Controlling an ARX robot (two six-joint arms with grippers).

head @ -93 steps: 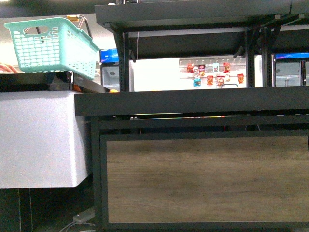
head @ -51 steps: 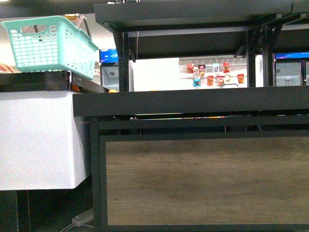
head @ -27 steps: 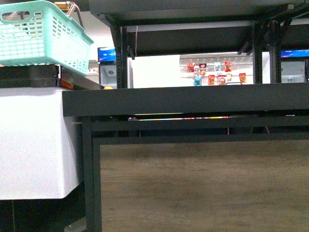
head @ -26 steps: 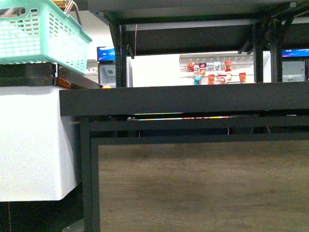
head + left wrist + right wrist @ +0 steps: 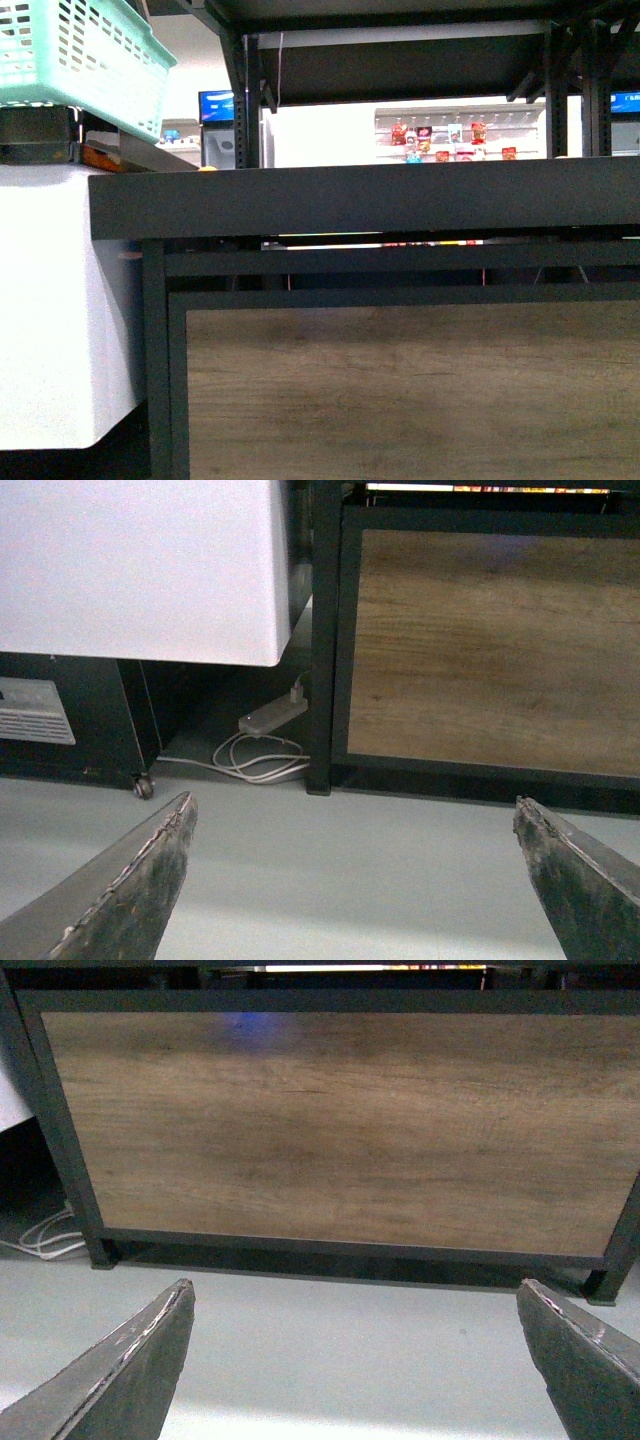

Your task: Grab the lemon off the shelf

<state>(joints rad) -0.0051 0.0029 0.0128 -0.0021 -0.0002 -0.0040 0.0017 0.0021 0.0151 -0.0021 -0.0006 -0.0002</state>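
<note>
The black metal shelf (image 5: pixel 360 200) fills the front view, its dark tray edge across the middle and a wood-grain panel (image 5: pixel 410 390) below. The lemon is hidden above the tray edge; only a small orange-yellow sliver of fruit (image 5: pixel 207 168) shows at the tray's left end. Neither arm shows in the front view. My left gripper (image 5: pixel 355 880) is open and empty over the grey floor, facing the shelf's left corner post (image 5: pixel 322 640). My right gripper (image 5: pixel 355 1360) is open and empty, facing the wood panel (image 5: pixel 340 1130).
A teal plastic basket (image 5: pixel 75 55) sits on a white cabinet (image 5: pixel 50 300) left of the shelf. A power strip with white cables (image 5: pixel 265 745) lies on the floor between the cabinet and the shelf. Snack packets (image 5: pixel 445 140) hang behind the shelf.
The view has moved closer to the shelf: the panel looks larger, and the basket and cabinet have slid towards the left edge.
</note>
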